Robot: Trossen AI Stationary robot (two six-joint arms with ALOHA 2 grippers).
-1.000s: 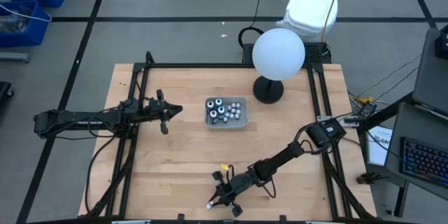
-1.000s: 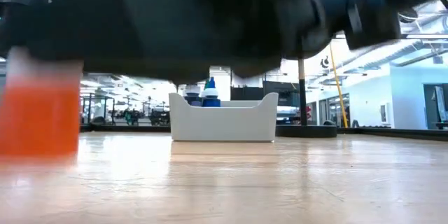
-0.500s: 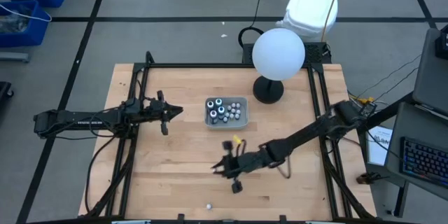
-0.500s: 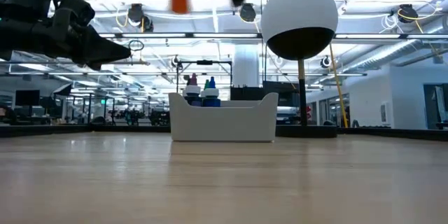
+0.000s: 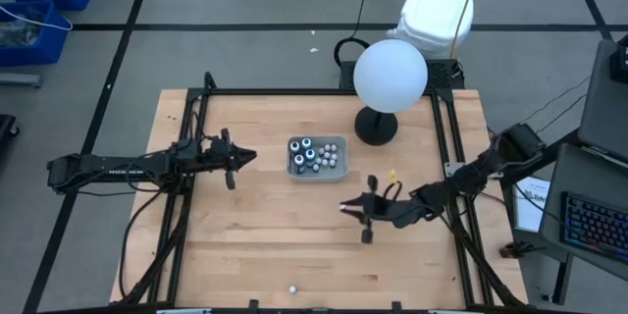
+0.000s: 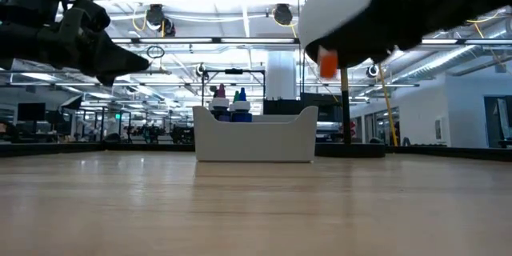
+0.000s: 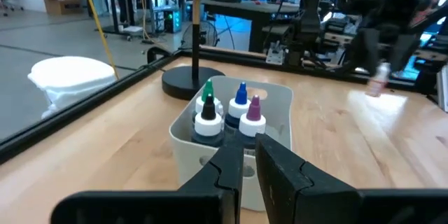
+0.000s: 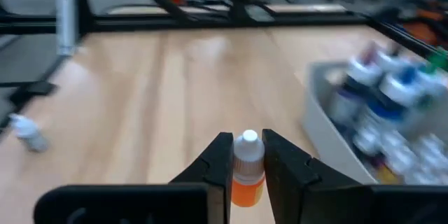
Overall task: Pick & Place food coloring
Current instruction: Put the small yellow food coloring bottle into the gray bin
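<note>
My right gripper (image 5: 346, 208) hovers over the table's middle right, shut on a small orange food coloring bottle (image 8: 246, 170) with a white cap; the low view shows that bottle (image 6: 327, 64) high above the wood. Several more tiny bottles stand in the grey tray (image 5: 317, 157), which appears in the low view (image 6: 254, 134) and just ahead of my left gripper (image 7: 246, 159). That left gripper (image 5: 247, 155) waits left of the tray, fingers nearly together, touching nothing. One white-capped bottle (image 5: 291, 289) stands upright near the table's near edge. My right gripper pinches the orange bottle between its two fingers (image 8: 218, 159), on the white cap just above the orange body. The fingers point roughly level toward the table's left. The bottle is lifted clear of the table, cap uppermost.
A large white globe (image 5: 391, 76) on a black stand (image 5: 375, 128) rises at the far right, close behind the tray. A black frame rail (image 5: 446, 147) runs along the table's sides. Bare wood (image 5: 255, 235) lies between the tray and the near edge.
My right gripper has risen from the near edge, right in front of the low camera, and travelled toward the far right, carrying the orange bottle up clear of the table and nearer the tray. The white-capped bottle stays standing by the near edge.
</note>
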